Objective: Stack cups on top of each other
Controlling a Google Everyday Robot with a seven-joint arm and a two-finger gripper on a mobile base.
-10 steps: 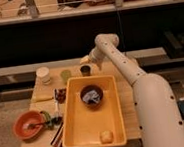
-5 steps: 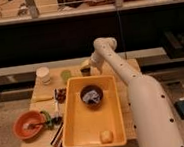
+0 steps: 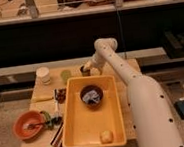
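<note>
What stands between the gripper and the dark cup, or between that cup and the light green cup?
Nothing visible does. The gripper is at the dark cup, behind the yellow tray. The light green cup stands just to its left in the picture, with only bare table between them.

White arm [image 3: 119,68], gripper [image 3: 88,66] (pale) by dark cup [image 3: 84,72]

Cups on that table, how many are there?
3: a pale yellow cup at the back left, a green cup beside it, a dark cup at the gripper. Others may be hidden.
</note>
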